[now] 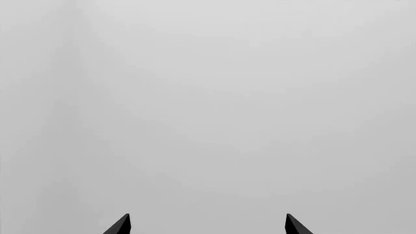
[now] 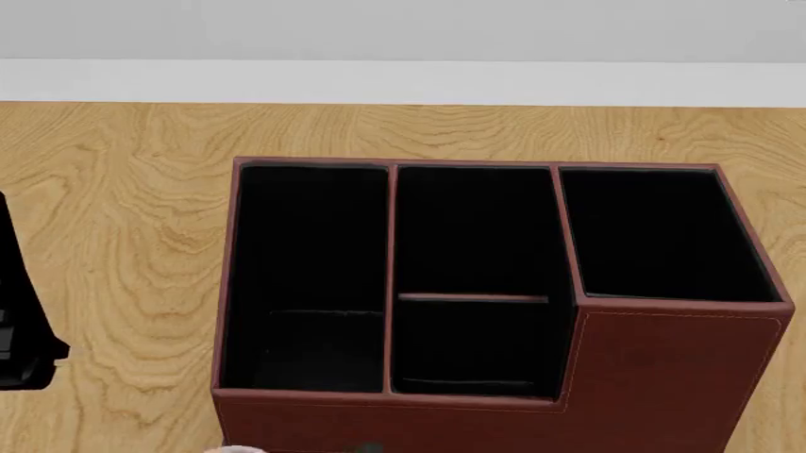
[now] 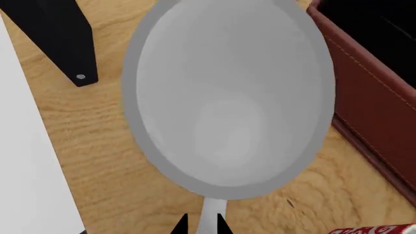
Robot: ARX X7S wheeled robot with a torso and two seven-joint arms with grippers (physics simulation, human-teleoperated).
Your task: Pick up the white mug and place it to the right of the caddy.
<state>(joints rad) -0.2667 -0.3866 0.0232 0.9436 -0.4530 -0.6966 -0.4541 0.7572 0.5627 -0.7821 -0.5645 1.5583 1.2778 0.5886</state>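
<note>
Your right wrist view is showing the mug beside the caddy, right gripper pinching its handle; the head view is hiding that. Your left gripper is gaping, holding nothing.

Office or study desk setting, rendered in simulation. Light wood-grain tabletop runs back to a plain pale wall. On it stands a reddish-brown leather-look caddy with stitched edges and black-lined compartments, one corner section taller: a desk organiser. Just beside it, a white mug on the same wood. Surfaces flat, clean and evenly lit.
</note>
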